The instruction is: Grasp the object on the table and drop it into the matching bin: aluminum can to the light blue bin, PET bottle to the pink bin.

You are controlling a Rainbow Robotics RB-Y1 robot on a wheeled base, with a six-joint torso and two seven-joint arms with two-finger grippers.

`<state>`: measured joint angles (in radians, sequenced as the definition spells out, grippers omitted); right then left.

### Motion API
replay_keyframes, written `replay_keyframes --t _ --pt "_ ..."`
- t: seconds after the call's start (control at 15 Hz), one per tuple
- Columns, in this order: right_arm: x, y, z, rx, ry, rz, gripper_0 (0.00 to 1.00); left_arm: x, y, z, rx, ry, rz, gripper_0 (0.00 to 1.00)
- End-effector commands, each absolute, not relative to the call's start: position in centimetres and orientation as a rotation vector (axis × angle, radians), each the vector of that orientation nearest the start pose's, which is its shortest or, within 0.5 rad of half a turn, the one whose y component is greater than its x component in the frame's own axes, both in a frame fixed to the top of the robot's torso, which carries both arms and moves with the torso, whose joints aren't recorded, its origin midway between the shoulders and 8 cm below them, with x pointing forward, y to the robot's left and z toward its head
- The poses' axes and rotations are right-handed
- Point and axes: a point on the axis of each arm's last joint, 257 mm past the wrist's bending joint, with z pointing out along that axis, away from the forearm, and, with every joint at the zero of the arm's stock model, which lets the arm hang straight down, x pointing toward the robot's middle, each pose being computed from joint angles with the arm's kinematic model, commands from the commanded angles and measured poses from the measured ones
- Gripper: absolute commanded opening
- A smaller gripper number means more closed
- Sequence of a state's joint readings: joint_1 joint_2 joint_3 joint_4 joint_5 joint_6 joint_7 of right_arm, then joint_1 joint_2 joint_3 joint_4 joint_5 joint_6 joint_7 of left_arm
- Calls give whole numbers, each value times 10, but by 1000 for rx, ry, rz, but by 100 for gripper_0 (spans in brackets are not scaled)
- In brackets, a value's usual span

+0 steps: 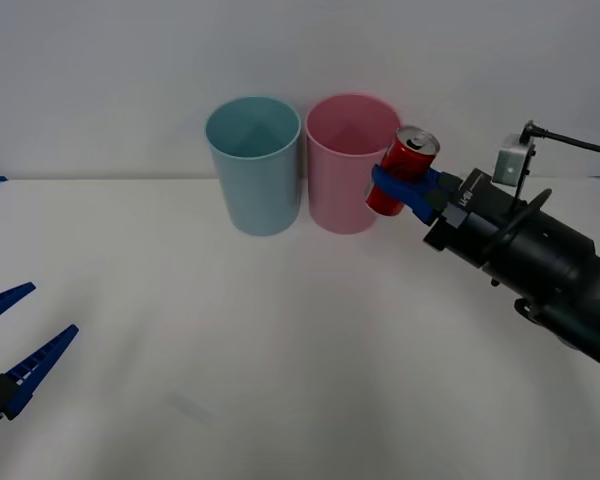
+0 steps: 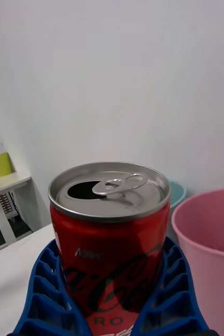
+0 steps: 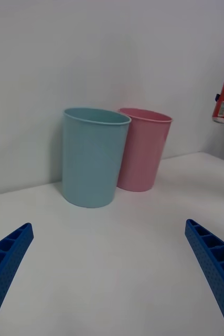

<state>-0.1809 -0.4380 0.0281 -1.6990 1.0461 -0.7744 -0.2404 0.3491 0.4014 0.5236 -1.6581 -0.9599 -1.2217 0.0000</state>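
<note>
The can [image 1: 401, 171], red with an opened silver top, is clamped between the right gripper's [image 1: 408, 186] blue fingers, held tilted above the table [image 1: 280, 330] just right of the pink bin [image 1: 347, 165], with the blue bin [image 1: 254, 165] beyond, while the left gripper [image 1: 15, 350] waits open at the near left.

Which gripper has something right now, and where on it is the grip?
The right gripper holds the aluminum can by its red sidewall, fingers on opposite sides below the silver top. The left gripper is open, holding nothing.
</note>
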Motion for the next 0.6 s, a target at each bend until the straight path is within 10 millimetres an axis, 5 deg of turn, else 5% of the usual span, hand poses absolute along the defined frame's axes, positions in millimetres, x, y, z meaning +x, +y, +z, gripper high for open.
replay_keyframes --t 0.07,0.6 --pt "489 -88 -36 -608 1239 872 0 342 330 -169 465 1441 -567 100" --pt "514 -26 12 -675 1195 799 0 342 330 -169 465 1441 -567 100"
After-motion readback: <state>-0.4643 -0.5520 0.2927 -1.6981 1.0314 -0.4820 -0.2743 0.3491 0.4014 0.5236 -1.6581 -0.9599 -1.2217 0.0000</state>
